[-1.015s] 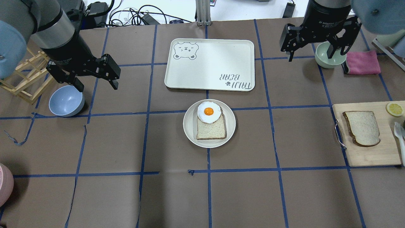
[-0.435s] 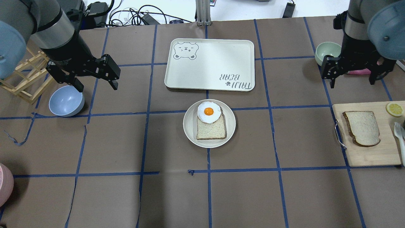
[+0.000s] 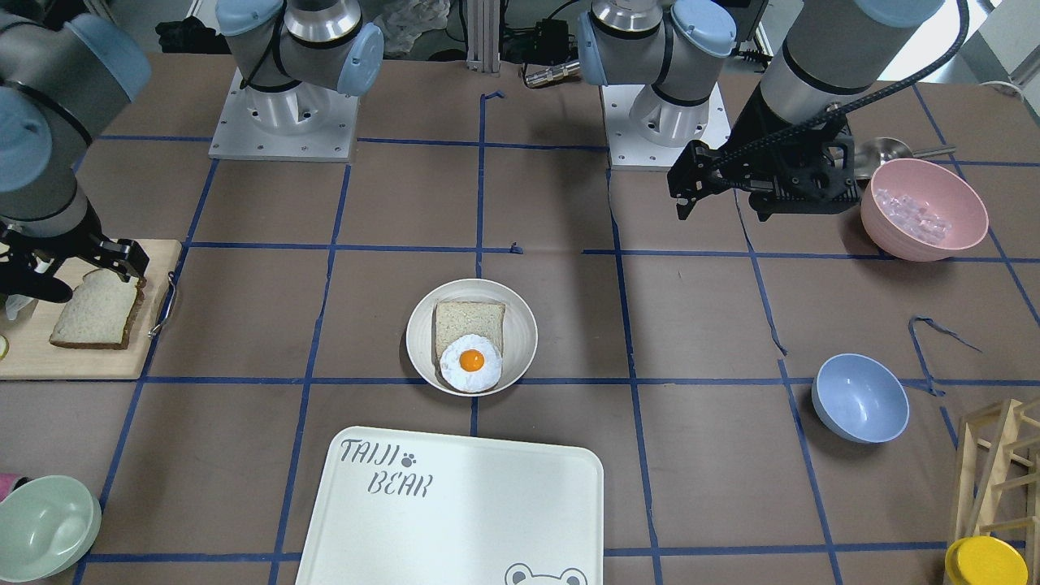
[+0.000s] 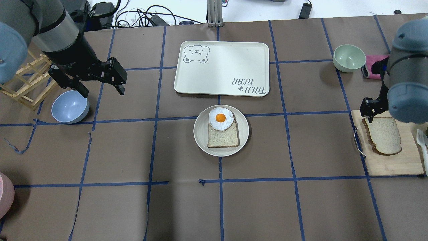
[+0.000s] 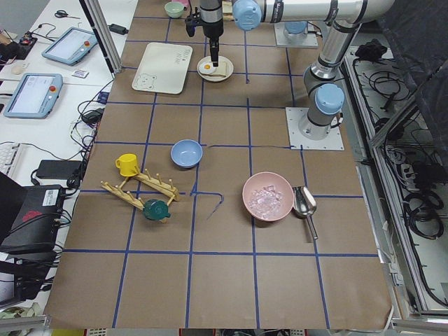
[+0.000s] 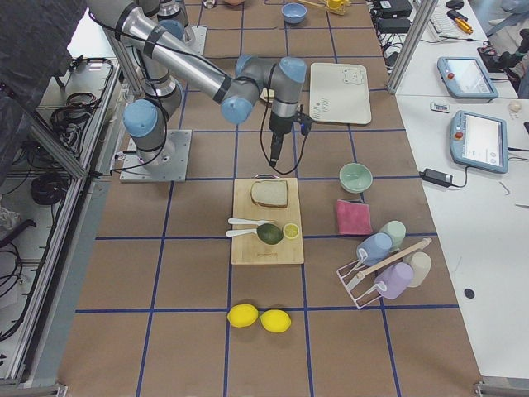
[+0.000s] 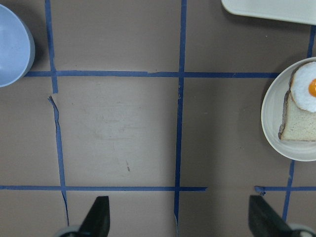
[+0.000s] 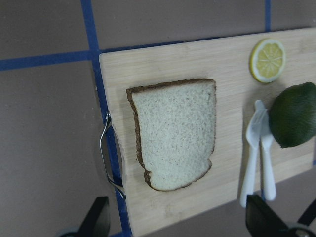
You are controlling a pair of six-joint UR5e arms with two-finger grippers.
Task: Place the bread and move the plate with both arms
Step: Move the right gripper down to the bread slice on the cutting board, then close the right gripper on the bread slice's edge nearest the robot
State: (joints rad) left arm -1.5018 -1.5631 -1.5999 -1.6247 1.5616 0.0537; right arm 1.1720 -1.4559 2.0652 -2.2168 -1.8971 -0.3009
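The dark-crusted bread lies flat on a wooden cutting board at the table's right side. It also shows in the right wrist view and the front view. My right gripper is open and empty above the bread's far end, with one finger showing in the overhead view. The cream plate sits mid-table, holding a squarer pale slice with a fried egg on it. My left gripper is open and empty, raised at the far left beside a blue bowl.
The TAIJI BEAR tray lies just beyond the plate. Blue bowl and wooden rack are far left, green bowl and pink cloth far right. A lemon slice, avocado and white utensils share the board.
My right gripper has swung from over the green bowl toward the near right and now hangs over the bread on the cutting board. The left arm has not moved.
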